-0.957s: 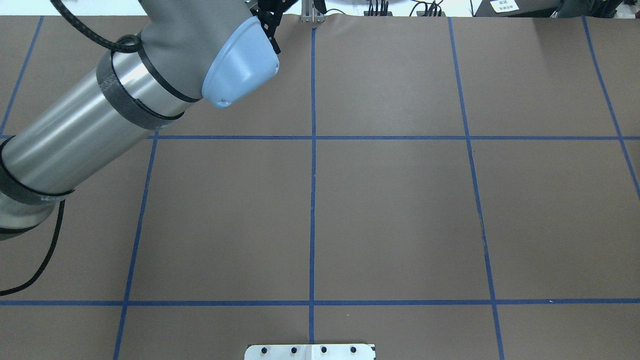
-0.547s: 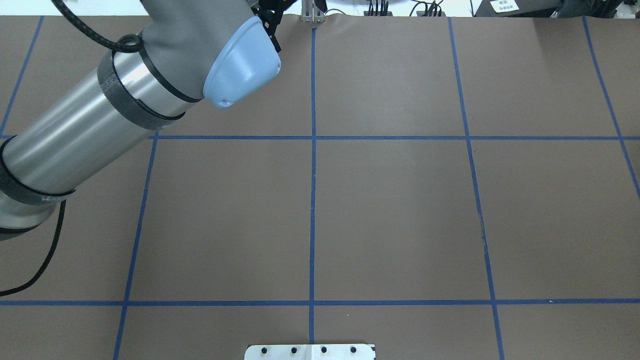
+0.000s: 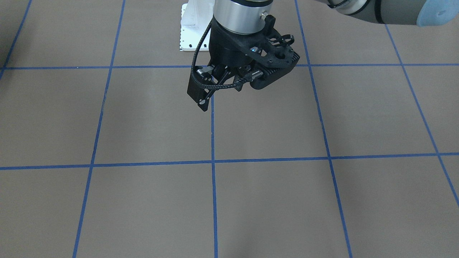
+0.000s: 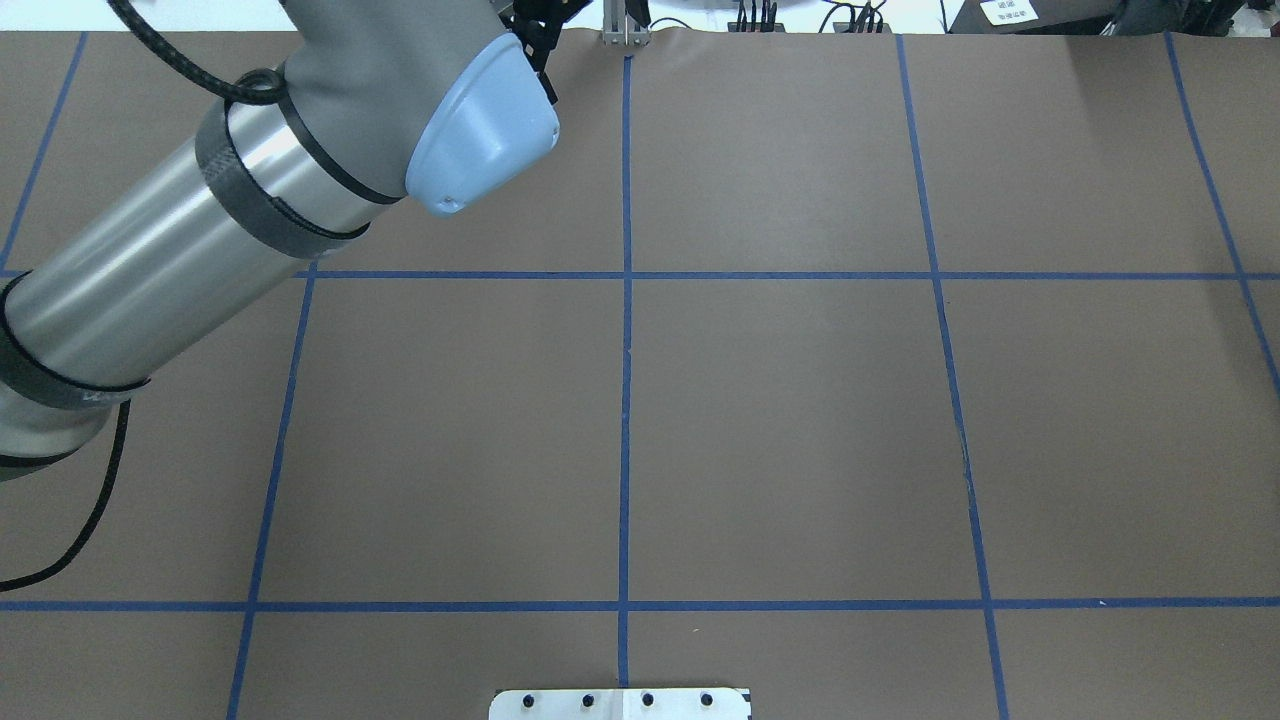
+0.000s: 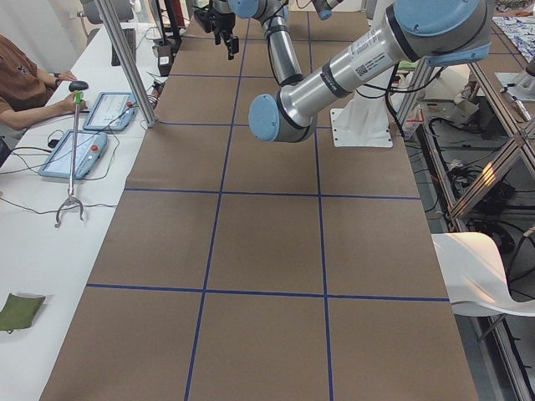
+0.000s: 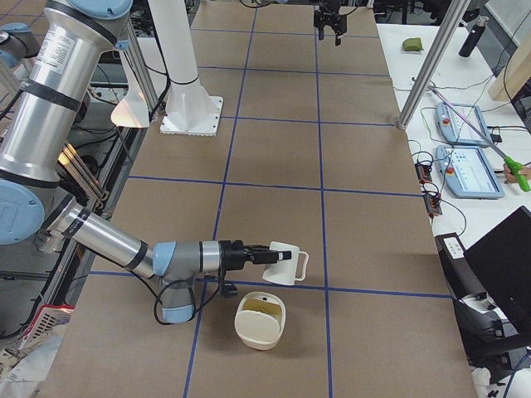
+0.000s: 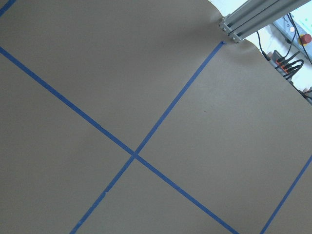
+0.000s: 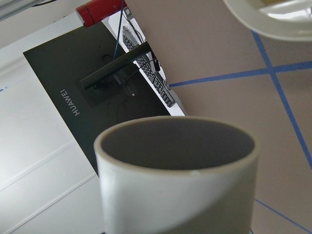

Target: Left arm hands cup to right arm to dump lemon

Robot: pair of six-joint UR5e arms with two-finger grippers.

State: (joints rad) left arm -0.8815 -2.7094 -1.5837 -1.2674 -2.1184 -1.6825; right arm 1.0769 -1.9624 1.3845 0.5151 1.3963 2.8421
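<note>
My right gripper point(image 6: 264, 256) is shut on the rim of the white cup point(image 6: 284, 264) and holds it tilted well above the table, handle away from the arm. In the right wrist view the cup point(image 8: 175, 185) fills the frame, and its greyish inside looks empty. A cream bowl point(image 6: 260, 320) stands next to it, with no lemon to be seen inside. The bowl's rim also shows in the right wrist view point(image 8: 263, 22). My left gripper point(image 3: 224, 87), with the perforated bracket, hangs open and empty over the far middle of the table, far from the cup.
The brown table is marked with a blue tape grid point(image 4: 626, 275). A white base plate point(image 4: 620, 703) sits at the robot's edge. An aluminium post point(image 4: 625, 28) stands at the far edge. Tablets point(image 6: 469, 170), a monitor point(image 8: 73, 102) and an operator point(image 5: 21, 83) are beyond the table.
My left arm's elbow has barely shifted in the overhead view. My right gripper has moved a little sideways with the cup.
</note>
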